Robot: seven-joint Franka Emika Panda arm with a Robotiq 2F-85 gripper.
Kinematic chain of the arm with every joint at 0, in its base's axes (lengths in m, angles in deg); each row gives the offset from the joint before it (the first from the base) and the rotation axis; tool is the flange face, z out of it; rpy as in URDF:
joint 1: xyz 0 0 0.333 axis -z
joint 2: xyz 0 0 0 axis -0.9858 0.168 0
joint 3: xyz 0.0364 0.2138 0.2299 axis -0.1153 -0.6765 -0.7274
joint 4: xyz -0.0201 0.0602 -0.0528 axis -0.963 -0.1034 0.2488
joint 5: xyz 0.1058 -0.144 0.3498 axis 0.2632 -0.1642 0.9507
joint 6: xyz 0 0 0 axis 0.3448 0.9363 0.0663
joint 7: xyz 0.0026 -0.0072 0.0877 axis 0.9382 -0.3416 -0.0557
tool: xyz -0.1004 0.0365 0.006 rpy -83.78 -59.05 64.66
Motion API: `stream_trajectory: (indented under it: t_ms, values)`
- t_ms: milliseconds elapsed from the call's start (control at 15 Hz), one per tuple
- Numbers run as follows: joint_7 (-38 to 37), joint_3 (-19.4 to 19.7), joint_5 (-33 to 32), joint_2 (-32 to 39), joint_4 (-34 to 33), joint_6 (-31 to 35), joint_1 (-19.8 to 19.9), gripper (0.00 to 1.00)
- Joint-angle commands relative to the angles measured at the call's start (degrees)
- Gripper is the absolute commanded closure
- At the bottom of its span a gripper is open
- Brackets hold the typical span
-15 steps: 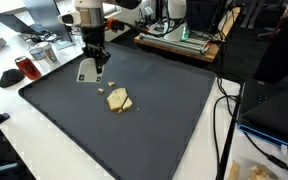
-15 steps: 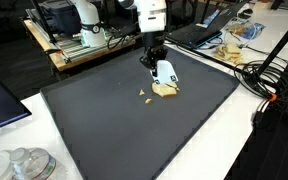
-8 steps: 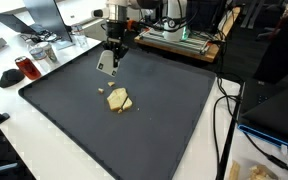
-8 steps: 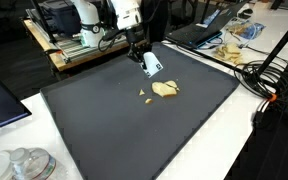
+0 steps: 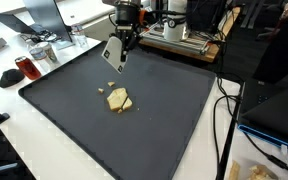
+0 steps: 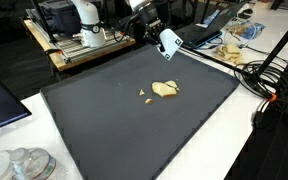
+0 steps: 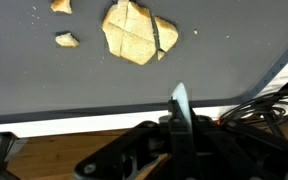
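My gripper [image 5: 125,38] is shut on a flat white scraper-like tool [image 5: 113,53] and holds it in the air above the far edge of the dark mat [image 5: 164,120]. In an exterior view the gripper [image 6: 154,27] carries the tool [image 6: 169,41] tilted. A broken tan cracker-like piece [image 5: 120,100] with small crumbs lies on the mat, well below and apart from the tool; it also shows in an exterior view [image 6: 165,89]. In the wrist view the tool's thin edge [image 7: 179,104] sticks out between the jaws [image 7: 180,128], with the tan pieces [image 7: 136,35] beyond it.
A red can [image 5: 25,68] and clutter stand on the white table beside the mat. A wooden board with electronics [image 5: 180,41] lies behind it. Black cables [image 5: 227,110] run along one side. A snack bag [image 6: 234,42] and a glass jar [image 6: 24,163] stand off the mat.
The gripper rose higher above the mat and moved toward the far edge, carrying the white tool with it. The tan pieces stayed in place.
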Motion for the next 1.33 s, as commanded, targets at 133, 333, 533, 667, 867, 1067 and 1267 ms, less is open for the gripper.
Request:
stream_trajectory:
  t_ms: [133, 333, 533, 667, 867, 1067, 1267]
  values:
    - [13.48, -3.84, 10.44, -0.84, -0.64, -1.79, 7.57, 0.99]
    - [18.22, -3.79, 12.91, -0.76, -0.36, -3.03, 9.78, 0.99]
    - [22.31, -3.75, 14.83, -0.37, -0.25, -4.05, 11.24, 0.99]
    - [25.58, -3.75, 16.34, 0.09, -0.32, -5.14, 11.84, 0.99]
    - [28.55, -3.40, 17.60, 1.20, -0.23, -5.53, 12.06, 0.99]
    - [27.77, -2.76, 15.73, 1.22, 1.00, -5.76, 11.88, 0.99]
    - [21.63, -1.27, 9.79, -1.64, 5.00, -4.77, 10.18, 0.99]
